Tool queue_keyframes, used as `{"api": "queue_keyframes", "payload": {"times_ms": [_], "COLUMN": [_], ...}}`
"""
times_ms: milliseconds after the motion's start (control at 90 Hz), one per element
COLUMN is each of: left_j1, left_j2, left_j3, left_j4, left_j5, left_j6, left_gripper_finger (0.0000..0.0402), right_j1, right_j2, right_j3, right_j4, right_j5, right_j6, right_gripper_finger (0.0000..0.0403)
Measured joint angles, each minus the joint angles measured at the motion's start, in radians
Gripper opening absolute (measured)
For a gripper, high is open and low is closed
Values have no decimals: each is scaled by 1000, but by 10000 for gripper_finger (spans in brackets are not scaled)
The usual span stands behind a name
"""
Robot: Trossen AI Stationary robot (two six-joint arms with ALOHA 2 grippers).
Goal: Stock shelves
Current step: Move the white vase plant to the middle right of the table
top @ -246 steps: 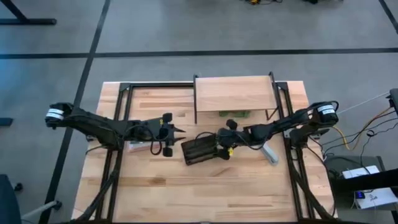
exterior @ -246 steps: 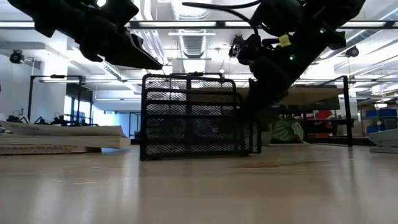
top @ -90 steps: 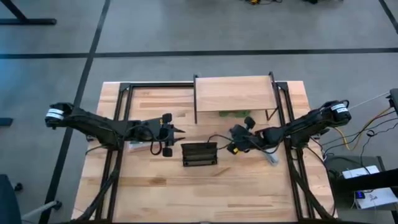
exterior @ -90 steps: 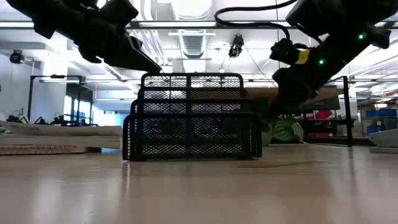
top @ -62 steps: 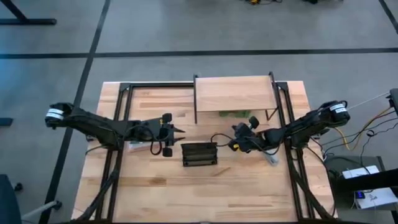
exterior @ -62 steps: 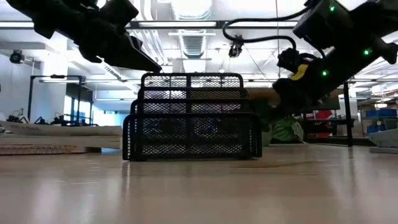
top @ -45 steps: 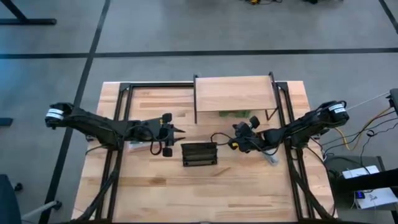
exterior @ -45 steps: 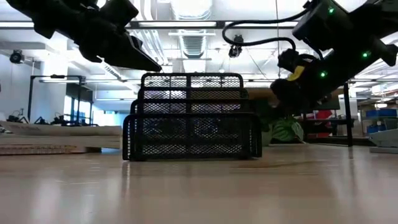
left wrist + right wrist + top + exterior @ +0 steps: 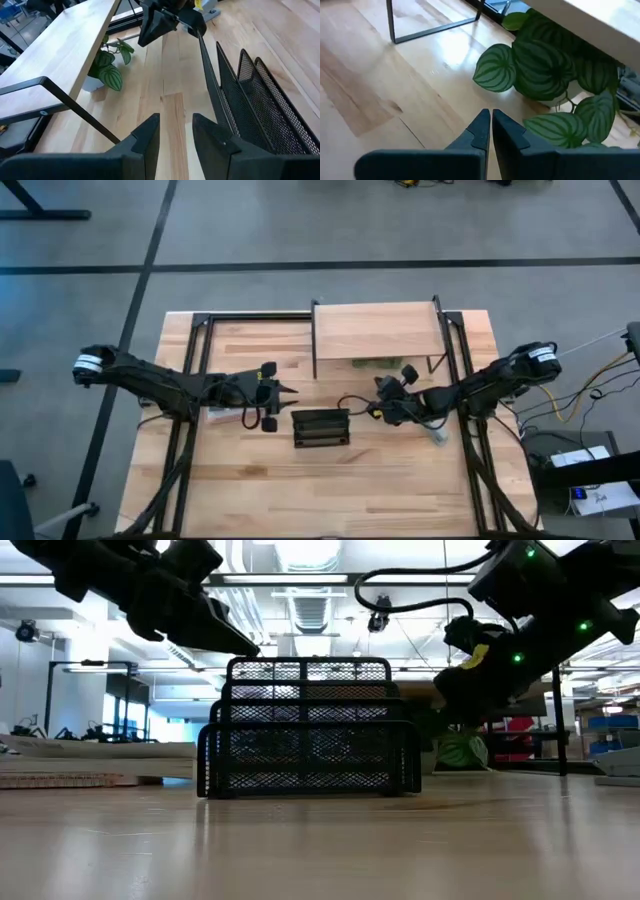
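Observation:
The shelves are one light wood board on thin black legs at the far middle of the table, with a small potted plant under the board. A black wire rack stands upright on its base in the middle of the table. My left gripper hovers open just left of the rack, pointing toward the table's right edge. My right gripper is shut on nothing. It hangs above the table between the rack and the shelves, pointing at the plant's leaves.
A flat pale book lies under my left arm. A grey object lies near the table's right side. The shelf's black leg frame stands close ahead of my left gripper. Bare tabletop stretches along the near edge.
My right gripper has let go of the rack, then drawn back from it toward the table's right and far side, rising and turning toward the plant under the shelves. The rack, askew before, now stands square on the table and has kept still over the last second.

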Motion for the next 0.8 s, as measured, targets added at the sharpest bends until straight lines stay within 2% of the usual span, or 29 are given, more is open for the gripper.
{"api": "queue_keyframes", "payload": {"times_ms": [800], "left_j1": [0], "left_j2": [0], "left_j3": [0], "left_j4": [0], "left_j5": [0], "left_j6": [0], "left_gripper_finger": [98], "right_j1": [-20], "right_j2": [0], "right_j3": [-93], "right_j4": [2], "right_j5": [-3], "right_j6": [210], "right_gripper_finger": [2]}}
